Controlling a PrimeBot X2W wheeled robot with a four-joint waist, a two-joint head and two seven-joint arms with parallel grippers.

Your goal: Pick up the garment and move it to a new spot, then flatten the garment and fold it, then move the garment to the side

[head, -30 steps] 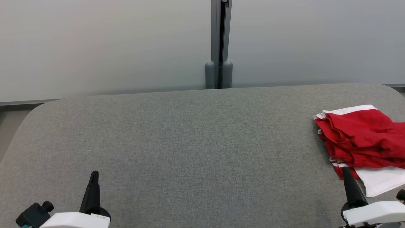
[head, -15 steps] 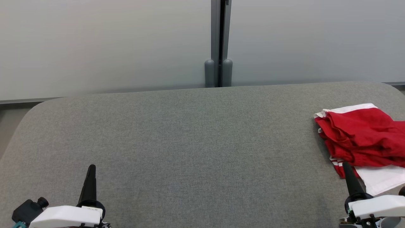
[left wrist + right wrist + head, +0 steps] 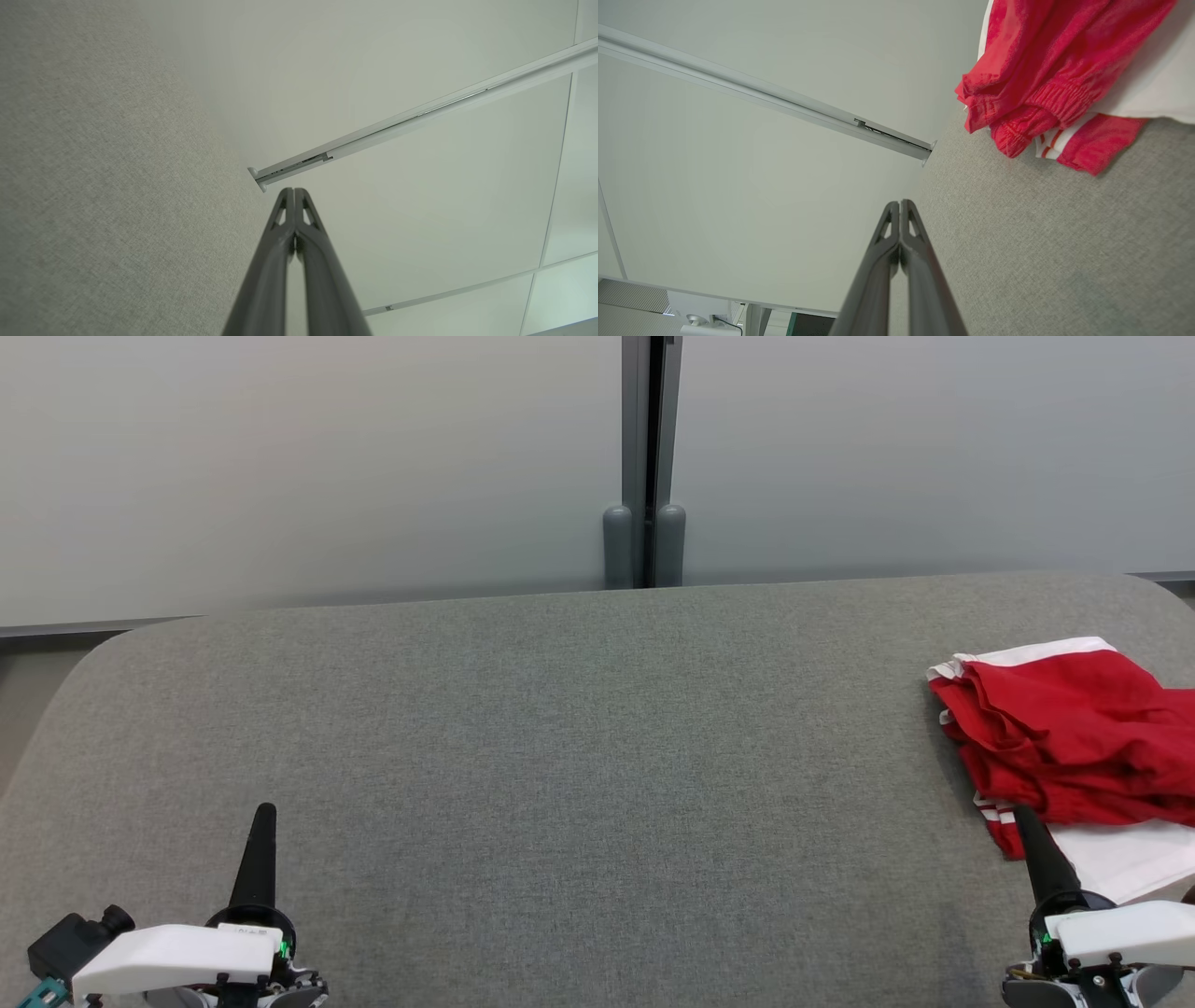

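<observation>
Ambiguously, the red-and-white garment lies bunched far right on the table, an unsorted heap or a rough fold set aside, left tool and right tool clenched empty.

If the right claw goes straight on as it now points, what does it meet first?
Likely nothing on the table: its wrist view shows the right claw aimed beside the garment, toward the wall. Depth is unclear.

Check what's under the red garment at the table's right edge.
White fabric pokes out beneath the red garment, with a striped edge, all on the grey table. Anything further under the pile is covered.
</observation>
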